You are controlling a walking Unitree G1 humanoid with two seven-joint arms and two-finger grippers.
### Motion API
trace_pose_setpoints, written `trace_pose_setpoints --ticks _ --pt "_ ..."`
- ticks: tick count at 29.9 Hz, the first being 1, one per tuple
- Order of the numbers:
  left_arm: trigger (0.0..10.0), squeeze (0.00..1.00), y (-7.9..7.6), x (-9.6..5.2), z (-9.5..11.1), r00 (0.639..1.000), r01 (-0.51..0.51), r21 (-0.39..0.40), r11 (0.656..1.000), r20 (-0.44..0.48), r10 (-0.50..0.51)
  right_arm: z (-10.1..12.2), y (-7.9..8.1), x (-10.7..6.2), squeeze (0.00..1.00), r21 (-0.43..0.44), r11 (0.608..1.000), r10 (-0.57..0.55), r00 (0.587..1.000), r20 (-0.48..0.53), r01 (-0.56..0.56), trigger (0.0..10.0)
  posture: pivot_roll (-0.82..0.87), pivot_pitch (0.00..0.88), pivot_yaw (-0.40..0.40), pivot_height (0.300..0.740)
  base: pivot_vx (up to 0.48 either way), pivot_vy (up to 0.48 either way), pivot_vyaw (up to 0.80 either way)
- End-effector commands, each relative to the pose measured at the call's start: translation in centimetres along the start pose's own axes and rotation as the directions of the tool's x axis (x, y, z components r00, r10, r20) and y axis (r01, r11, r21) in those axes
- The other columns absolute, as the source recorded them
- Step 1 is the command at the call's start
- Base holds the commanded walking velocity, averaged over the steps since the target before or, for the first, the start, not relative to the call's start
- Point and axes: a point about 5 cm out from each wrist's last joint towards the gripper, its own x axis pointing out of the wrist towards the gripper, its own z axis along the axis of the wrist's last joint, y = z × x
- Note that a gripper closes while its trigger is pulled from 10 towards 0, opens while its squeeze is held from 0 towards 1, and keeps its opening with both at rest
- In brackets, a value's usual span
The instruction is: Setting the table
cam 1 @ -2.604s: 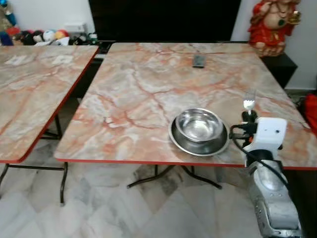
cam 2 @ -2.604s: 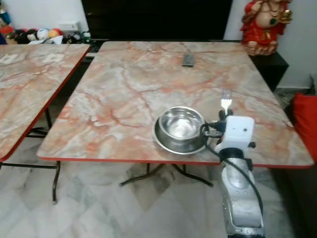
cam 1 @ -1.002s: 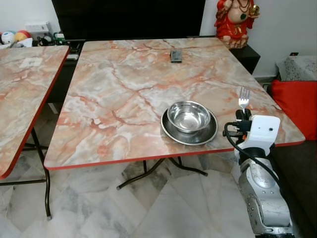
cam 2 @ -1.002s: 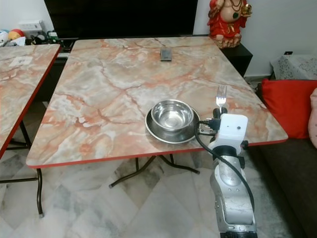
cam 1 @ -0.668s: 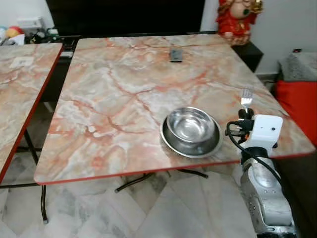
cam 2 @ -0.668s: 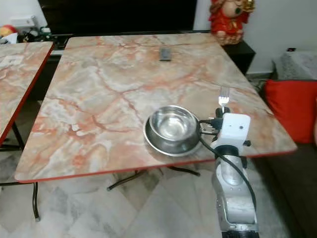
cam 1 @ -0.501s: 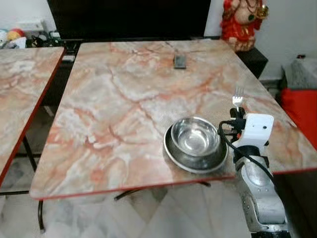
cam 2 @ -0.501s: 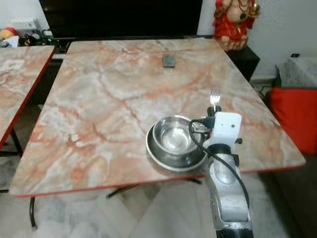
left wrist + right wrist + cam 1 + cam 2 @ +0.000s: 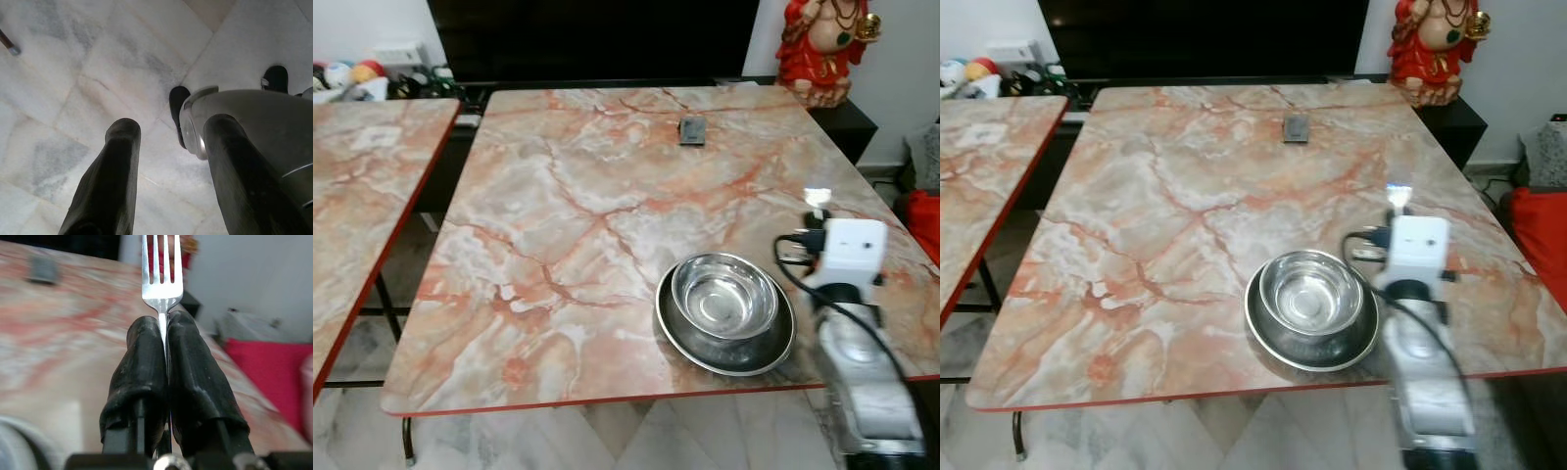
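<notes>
1. The right arm (image 9: pixel 864 392) is a silver, rounded metal shell, blurred in the head views.
2. A white, box-shaped wrist block (image 9: pixel 853 251) sits at the end of that arm, with a small dark dot on its face.
3. A black cable (image 9: pixel 822 304) loops from the white block's side and runs down along the silver arm.
4. The right gripper (image 9: pixel 165 330) has two thick black fingers (image 9: pixel 142 367) with a matt, rubbery, slightly wrinkled skin and rounded tips.
5. The left gripper (image 9: pixel 173 134) has two long, smooth black fingers (image 9: pixel 110 181) with rounded ends.
6. A shiny silver curved body shell (image 9: pixel 254 122) shows beside the left fingers, above two black feet (image 9: pixel 276 78).
</notes>
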Motion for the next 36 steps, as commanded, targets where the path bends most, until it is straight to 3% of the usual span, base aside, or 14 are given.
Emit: trace_pose_setpoints --ticks 1,5,11,15,26,36 --pt "10.0 0.00 -0.1 -0.2 -0.8 0.999 0.009 0.000 1.000 -0.033 -0.009 0.0 -1.5 -0.1 0.00 -0.024 0.999 -0.031 0.999 -0.033 0.030 10.0 -0.07 0.155 -0.008 0.740 0.000 0.000 0.00" --pt "10.0 0.00 -0.1 -0.2 -0.7 0.999 0.014 0.003 1.000 -0.032 -0.014 -0.5 -3.0 0.0 0.00 -0.012 0.999 -0.051 0.992 -0.119 0.049 10.0 -0.08 0.157 -0.006 0.740 0.000 0.000 0.00" --pt "10.0 0.00 -0.1 -0.1 -0.6 0.999 0.020 0.005 1.000 -0.029 -0.020 -2.7 -1.5 -0.2 0.00 0.073 0.988 0.151 0.946 -0.288 -0.135 10.0 -0.08 0.158 -0.005 0.740 0.000 0.000 0.00" --pt "10.0 0.00 -0.1 0.0 -0.3 0.999 0.022 0.003 1.000 -0.024 -0.022 -3.9 -0.9 -0.3 0.00 0.098 0.981 0.193 0.922 -0.337 -0.170 10.0 -0.07 0.157 -0.007 0.740 0.000 0.000 0.00" --pt "10.0 0.00 -0.1 0.0 -0.4 0.999 0.022 0.002 1.000 -0.027 -0.022 -6.1 -0.6 0.1 0.00 0.089 0.977 0.214 0.886 -0.411 -0.194 10.0 -0.06 0.157 -0.003 0.740 0.000 0.000 0.00" --pt "10.0 0.00 0.6 0.0 0.0 1.000 0.016 0.009 1.000 -0.022 -0.016 -6.6 0.3 1.1 0.00 0.172 0.965 0.251 0.897 -0.363 -0.200 10.0 -0.06 0.160 0.008 0.740 0.000 0.000 0.00"
